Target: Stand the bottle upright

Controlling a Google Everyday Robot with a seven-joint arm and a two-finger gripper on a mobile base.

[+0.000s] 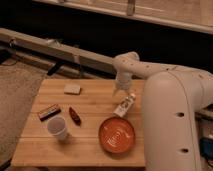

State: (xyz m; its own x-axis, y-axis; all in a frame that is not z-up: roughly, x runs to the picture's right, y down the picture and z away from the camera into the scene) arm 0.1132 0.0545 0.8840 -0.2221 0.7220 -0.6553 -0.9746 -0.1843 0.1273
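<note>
The task is not yet done. The bottle (125, 106) lies on its side on the wooden counter (95, 102), right of the frame's centre. It rests on a slant, with one end pointing to the upper right and the other down toward the upper rim of the orange plate (116, 136). That lower end is just beside the rim; whether they touch cannot be told.

The claw (120, 88) hangs just above and to the upper left of the bottle in the picture, at the end of the white arm that reaches in from the right side of the frame. Its jaws stand wide apart and hold nothing, and the bottle is clear of them on the counter.

By the look of it, the reach toward the bottle is under way but no grasp has been made. What appears left is to bring the claw down onto the bottle, close on it, tip it up onto its base and let go.

The other things sit away from the bottle toward the left of the frame: a pale block (72, 89) at the upper left of the counter, a dark bar (49, 112), a small red object (75, 115) and a white cup (58, 128).
</note>
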